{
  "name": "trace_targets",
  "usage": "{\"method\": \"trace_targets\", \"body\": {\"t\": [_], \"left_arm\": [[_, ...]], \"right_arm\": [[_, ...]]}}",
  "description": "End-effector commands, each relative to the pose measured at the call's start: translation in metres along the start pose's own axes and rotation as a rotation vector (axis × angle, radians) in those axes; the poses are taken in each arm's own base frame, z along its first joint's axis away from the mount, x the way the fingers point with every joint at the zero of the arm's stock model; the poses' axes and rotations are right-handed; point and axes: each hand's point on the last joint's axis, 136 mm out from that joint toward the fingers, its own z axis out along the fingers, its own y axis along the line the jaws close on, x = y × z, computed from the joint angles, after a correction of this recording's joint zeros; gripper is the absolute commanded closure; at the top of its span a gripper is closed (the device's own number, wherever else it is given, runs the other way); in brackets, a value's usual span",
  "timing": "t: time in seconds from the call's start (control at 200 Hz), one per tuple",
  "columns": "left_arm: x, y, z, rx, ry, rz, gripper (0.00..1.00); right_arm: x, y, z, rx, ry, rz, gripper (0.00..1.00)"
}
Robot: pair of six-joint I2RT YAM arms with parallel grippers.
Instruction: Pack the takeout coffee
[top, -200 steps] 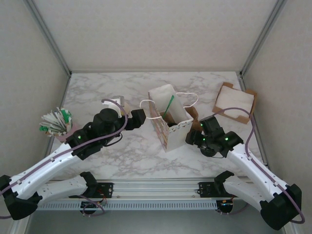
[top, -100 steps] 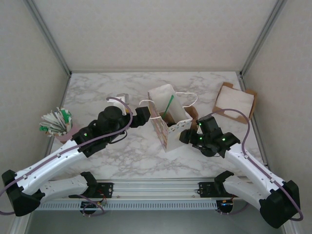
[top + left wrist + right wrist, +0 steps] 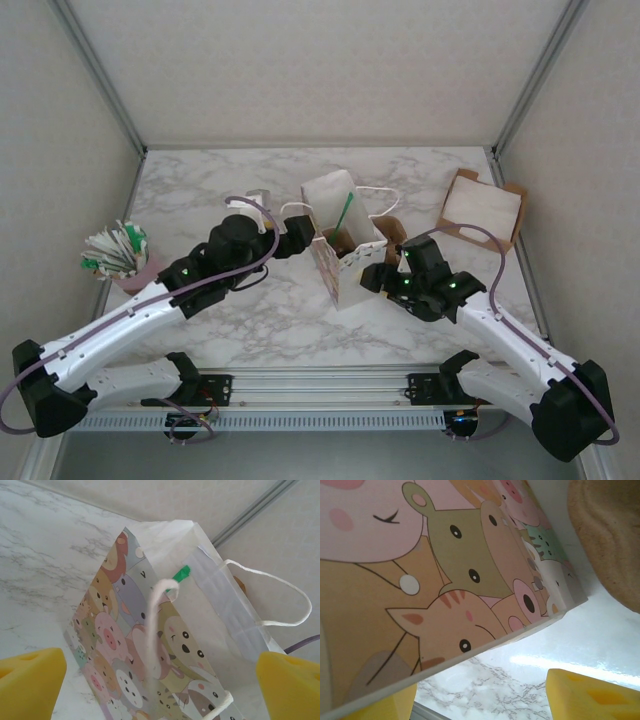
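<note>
Top external view puts one paper bag (image 3: 345,262) upright at the middle of the marble-patterned table (image 3: 200,190), and my two arms close on it from either side. My left gripper (image 3: 300,233) sits at the bag's left edge with its jaws spread wide and nothing between them. On the left wrist view my two yellow foam pads (image 3: 30,680) frame the bag from the lower corners, and one twisted white cord handle (image 3: 152,625) hangs down in front of them. My right gripper (image 3: 372,277) is low against the bag's right wall. On the right wrist view both yellow pads (image 3: 592,697) stand apart with bare marble between them and grip nothing, though I cannot tell whether one brushes the bag's bottom edge. The bag is stiff, creased paper, plain white inside and printed outside with cartoon pigs, cats and bears. It has two cord handles, and the second loop (image 3: 385,200) falls away to the far right. The takeout coffee (image 3: 337,240) is down inside the bag, showing as a dark rounded shape in the mouth, with one green stick (image 3: 346,213) slanting up out of it. A brown, rough-surfaced piece (image 3: 393,231) lies just behind the bag's right corner. Further right, well apart, is one brown cardboard tray (image 3: 458,184) holding a flat white stack. At the far left, beside my left arm, one pink cup (image 3: 135,277) bristles with green and white packets.
</note>
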Motion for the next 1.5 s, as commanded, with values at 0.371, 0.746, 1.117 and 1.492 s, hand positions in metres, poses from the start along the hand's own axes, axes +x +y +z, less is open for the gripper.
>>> {"method": "trace_targets", "body": {"t": [0.371,0.746,1.117,1.492], "left_arm": [[-0.028,-0.005,0.016,0.031,-0.033,-0.057,0.02],[-0.058,0.007,0.005,0.018,-0.07,-0.051,0.0],[-0.091,-0.001,0.001,0.03,-0.103,0.009,0.0],[-0.111,0.02,0.07,0.027,-0.007,-0.002,0.0]], "right_arm": [[0.006,0.02,0.012,-0.051,0.031,-0.018,0.31],[0.005,0.006,-0.003,0.077,0.008,-0.062,0.3],[-0.024,-0.033,-0.078,0.361,-0.17,-0.099,0.2],[-0.113,-0.042,-0.125,0.424,-0.33,0.023,0.19]]}}
